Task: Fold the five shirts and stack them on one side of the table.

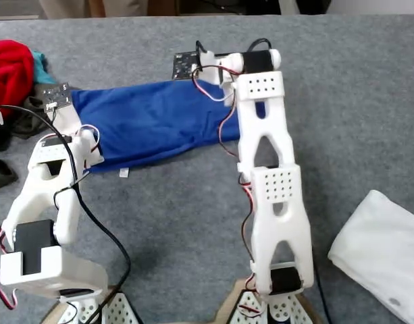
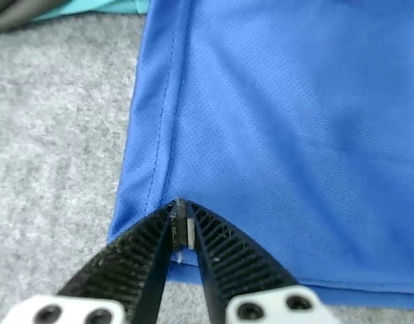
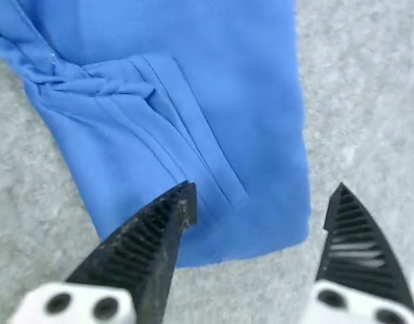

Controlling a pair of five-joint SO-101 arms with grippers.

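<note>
A blue shirt [image 1: 159, 121] lies folded into a long strip across the grey table [image 1: 179, 216]. My left gripper [image 1: 93, 150] is at the strip's near left corner. In the left wrist view it [image 2: 182, 226] is shut on the hemmed edge of the blue shirt [image 2: 281, 135]. My right gripper [image 1: 223, 77] hangs over the strip's right end. In the right wrist view it [image 3: 261, 202] is open above the creased blue shirt [image 3: 173, 101], with nothing between its fingers. A folded white shirt [image 1: 382, 253] rests at the near right.
A heap of clothes sits at the far left edge: a red garment [image 1: 11, 67], a teal one [image 1: 41, 61] and dark ones [image 1: 17, 121]. The teal cloth [image 2: 92, 7] lies just beyond the blue hem. Bare table spreads between the arms and at the far right.
</note>
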